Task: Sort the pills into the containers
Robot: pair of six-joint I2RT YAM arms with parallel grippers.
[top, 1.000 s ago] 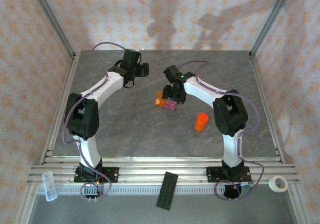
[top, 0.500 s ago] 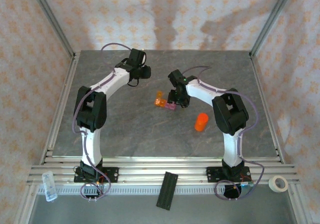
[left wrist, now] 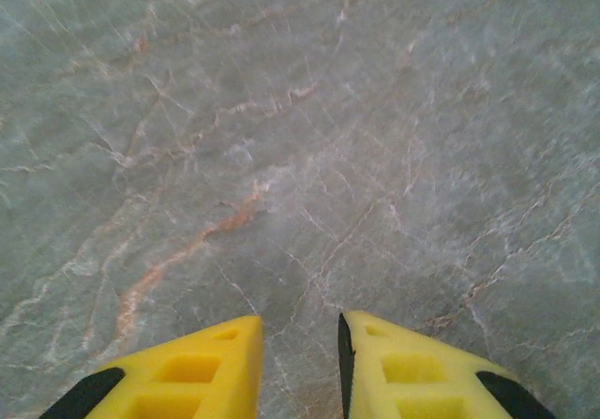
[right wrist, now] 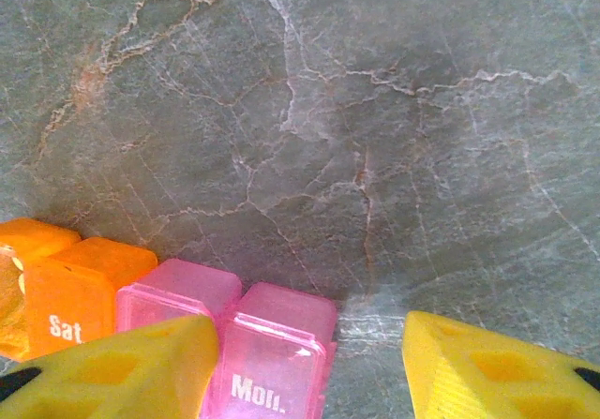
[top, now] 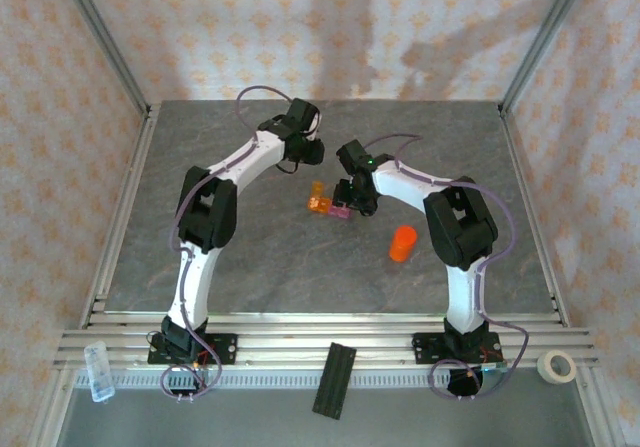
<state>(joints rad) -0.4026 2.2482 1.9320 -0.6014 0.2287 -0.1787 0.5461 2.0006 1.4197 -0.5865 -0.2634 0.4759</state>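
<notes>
Containers (right wrist: 281, 321), translucent orange-and-pink plastic cell strip: contents unreadable, sorting judged mostly ahead. Right gripper (right wrist: 309, 363) wide beside it; left gripper (left wrist: 300, 363) narrowly parted, empty.

A grey marbled table (top: 250, 257) fills the middle of the top view, with pale patterned walls (top: 200, 27) behind. An orange bottle (top: 403, 243) stands upright right of centre. Along the bottom run metal rails (top: 320, 339); a black bar (top: 334, 380) lies across them, a tape roll (top: 557, 367) lower right, a clear box (top: 98, 370) lower left.
</notes>
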